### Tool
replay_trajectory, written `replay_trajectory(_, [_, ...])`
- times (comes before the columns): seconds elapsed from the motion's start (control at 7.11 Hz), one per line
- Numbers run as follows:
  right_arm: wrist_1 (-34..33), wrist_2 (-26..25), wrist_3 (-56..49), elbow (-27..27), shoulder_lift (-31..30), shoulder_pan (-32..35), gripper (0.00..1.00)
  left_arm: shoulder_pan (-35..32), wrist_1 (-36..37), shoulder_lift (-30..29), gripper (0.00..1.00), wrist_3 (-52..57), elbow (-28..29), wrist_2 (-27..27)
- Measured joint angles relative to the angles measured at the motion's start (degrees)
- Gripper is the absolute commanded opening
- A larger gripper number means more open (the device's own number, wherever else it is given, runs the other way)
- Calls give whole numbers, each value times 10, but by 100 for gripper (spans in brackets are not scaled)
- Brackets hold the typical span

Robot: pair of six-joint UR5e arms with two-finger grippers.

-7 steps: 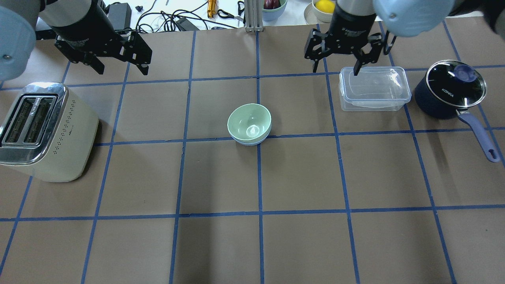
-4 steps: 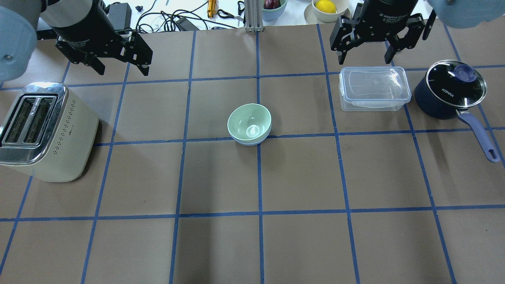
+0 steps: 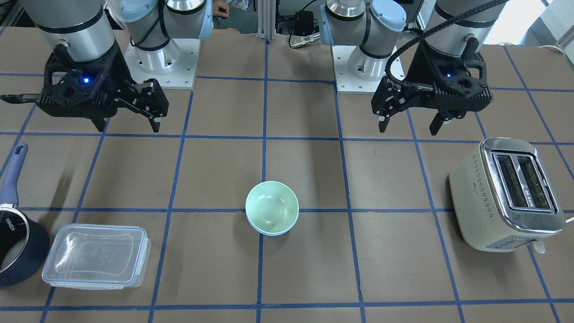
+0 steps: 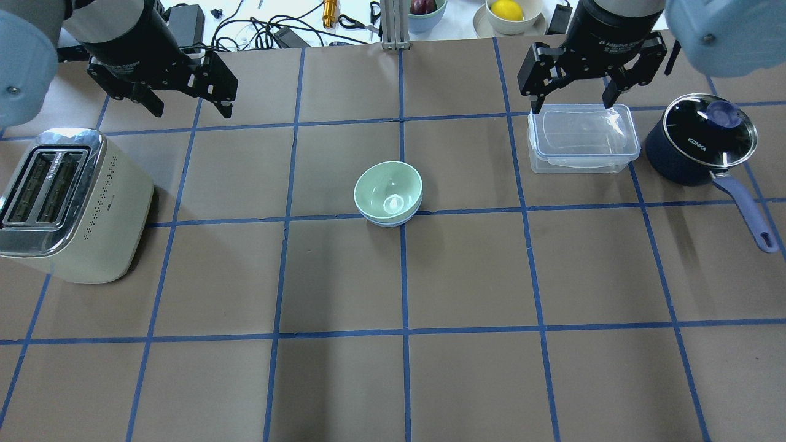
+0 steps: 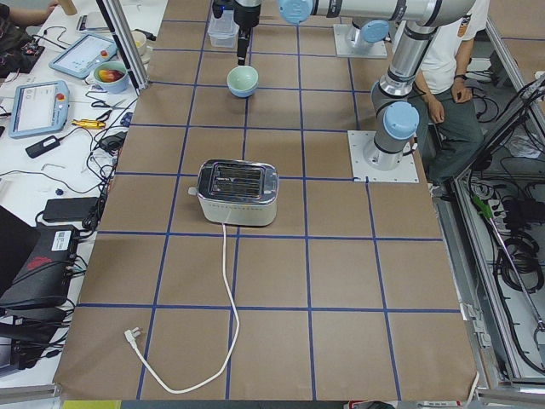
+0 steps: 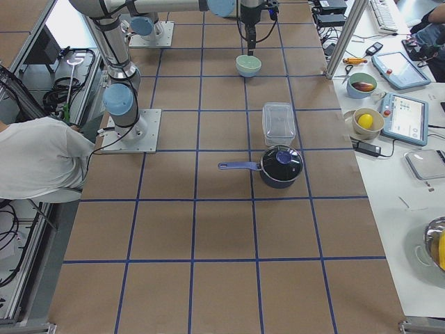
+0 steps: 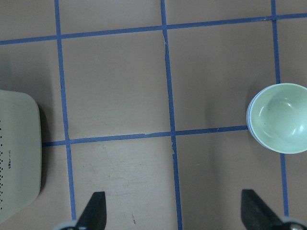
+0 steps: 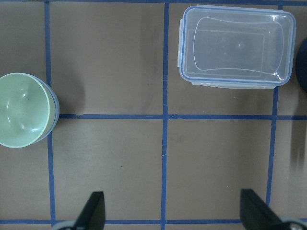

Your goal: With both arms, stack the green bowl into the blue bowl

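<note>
1. The green bowl (image 4: 388,187) sits upright inside the blue bowl (image 4: 387,223) near the middle of the table (image 4: 344,380), on a crossing of the blue tape lines. Only a thin crescent of blue rim shows beneath the green one.

2. To my eye it is seated level and all the way down, so I'd call the stacking done.

3. The left gripper (image 4: 191,105) hangs clear above the table with its fingers spread wide and nothing between them. The stack lies off to its inner side, at the right edge of its wrist view.

4. The right gripper (image 4: 572,101) is likewise spread apart and empty, and the stack shows at the left edge of its wrist view.

5. So the bowls sit between the two grippers, well apart from both, and neither arm is clearly the nearer. Being round, the stack favours no direction of approach.

6. Further out, a toaster (image 4: 73,202) stands on the left arm's side. A clear lidded container (image 4: 582,138) and a dark saucepan (image 4: 700,141) sit on the right arm's side.

7. If anything remains, I'd judge it is only parking the arms.
</note>
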Motion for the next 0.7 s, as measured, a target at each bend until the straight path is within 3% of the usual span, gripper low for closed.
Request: replay_trajectory(0.7, [-2,12,0,-4,4,-1,100,-1,0,-1,100,0,0,0])
